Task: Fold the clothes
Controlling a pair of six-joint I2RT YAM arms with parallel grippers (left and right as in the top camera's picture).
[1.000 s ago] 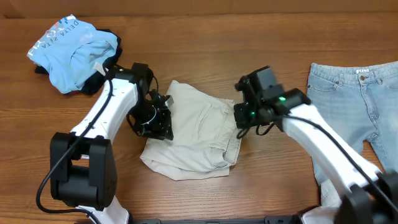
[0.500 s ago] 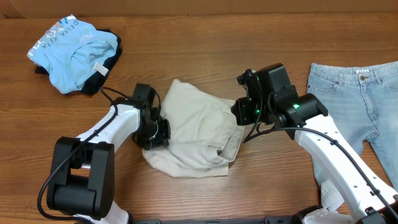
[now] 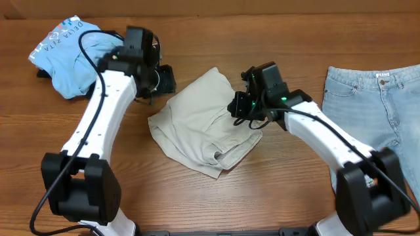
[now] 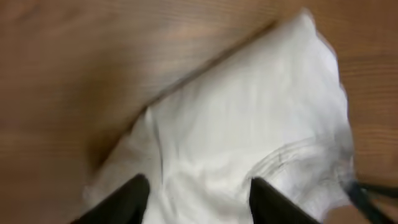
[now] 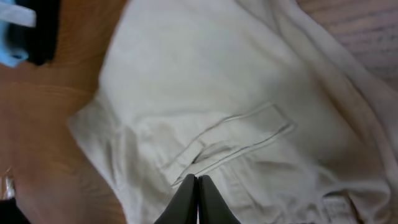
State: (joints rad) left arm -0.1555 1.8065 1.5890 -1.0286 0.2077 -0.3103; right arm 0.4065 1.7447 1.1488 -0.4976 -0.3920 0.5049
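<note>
The beige shorts [image 3: 197,121] lie crumpled in the middle of the table, pocket seam up; they also show in the left wrist view [image 4: 249,112] and the right wrist view [image 5: 199,93]. My left gripper [image 3: 162,78] is open and empty, just off the shorts' upper left corner, its jaws [image 4: 196,186] hovering over the cloth. My right gripper [image 3: 237,107] is shut at the shorts' right side, its fingertips [image 5: 198,182] pressed together over the pocket with no cloth seen between them. The light-blue jeans [image 3: 371,98] lie at the right. The sky-blue tee [image 3: 69,56] sits on a dark garment [image 3: 42,73] at the back left.
The wooden table [image 3: 275,190] shows bare wood in front of the shorts. The tee pile is close behind my left arm. The jeans reach the right edge of the view. A bit of the blue tee [image 5: 11,18] and dark cloth [image 5: 43,31] shows in the right wrist view.
My left arm has lifted off the shorts' left edge and swung back toward the tee. The shorts have shifted and turned, their far corner now raised toward the back. My right gripper moved slightly left.
</note>
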